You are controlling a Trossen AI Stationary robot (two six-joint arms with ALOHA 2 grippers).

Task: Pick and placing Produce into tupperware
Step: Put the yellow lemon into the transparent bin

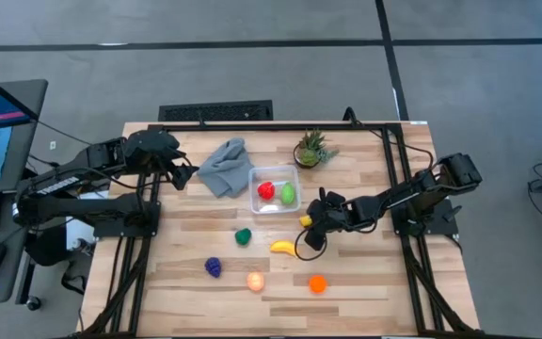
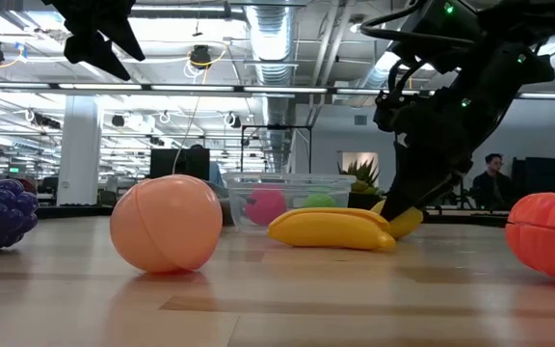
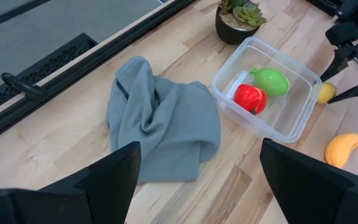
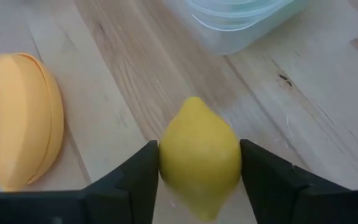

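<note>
Lemon (image 4: 199, 155) clamped in right end effector (image 4: 197, 168), base cut off; left end effector (image 3: 197, 180) open.

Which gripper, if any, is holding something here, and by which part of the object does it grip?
The right gripper holds the yellow lemon, its fingers pressed on the lemon's two opposite sides around its widest part, beside the tupperware. The left gripper, above the grey cloth, holds nothing.

Matt wooden table (image 1: 365, 292), soft grey cloth (image 3: 166, 124), clear glossy plastic tupperware (image 3: 303, 118).
</note>
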